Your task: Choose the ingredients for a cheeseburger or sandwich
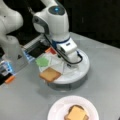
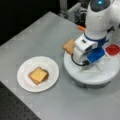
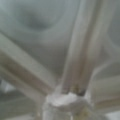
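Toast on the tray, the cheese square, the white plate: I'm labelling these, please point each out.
toast (image 1: 50,74), a front view, middle of its top face.
cheese square (image 2: 38,74), a front view, its centre.
white plate (image 2: 25,71), a front view, bare rim.

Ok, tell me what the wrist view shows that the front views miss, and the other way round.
Wrist view only: a close look at white dividers meeting at a hub. Front views only: the tool low over the white round tray, a toast square at its edge, the green piece, the red disc, and the plate with a cheese-topped stack. Shared: that tray, of which the dividers are part.
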{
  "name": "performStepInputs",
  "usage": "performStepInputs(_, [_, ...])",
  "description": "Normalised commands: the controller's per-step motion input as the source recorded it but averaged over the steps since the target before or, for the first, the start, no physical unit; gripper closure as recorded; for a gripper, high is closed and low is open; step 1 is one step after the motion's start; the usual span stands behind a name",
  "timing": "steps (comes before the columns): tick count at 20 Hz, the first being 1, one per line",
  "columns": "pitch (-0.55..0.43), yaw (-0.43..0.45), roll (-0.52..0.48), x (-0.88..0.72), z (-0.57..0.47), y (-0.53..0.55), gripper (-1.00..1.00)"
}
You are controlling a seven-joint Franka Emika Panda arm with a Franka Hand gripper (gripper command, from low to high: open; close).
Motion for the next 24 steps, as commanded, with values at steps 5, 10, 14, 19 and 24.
performStepInputs(5, [0.015,-0.072,0.165,0.07,0.05,0.07,-1.0])
performStepInputs(10, [0.019,-0.265,0.111,-0.01,0.11,0.12,-1.0])
performStepInputs(14, [-0.009,-0.331,0.057,-0.08,0.1,0.17,-1.0])
performStepInputs(19, [-0.005,-0.234,0.011,-0.14,0.11,0.18,-1.0])
performStepInputs(24, [0.012,-0.132,-0.021,-0.15,0.14,0.12,-1.0])
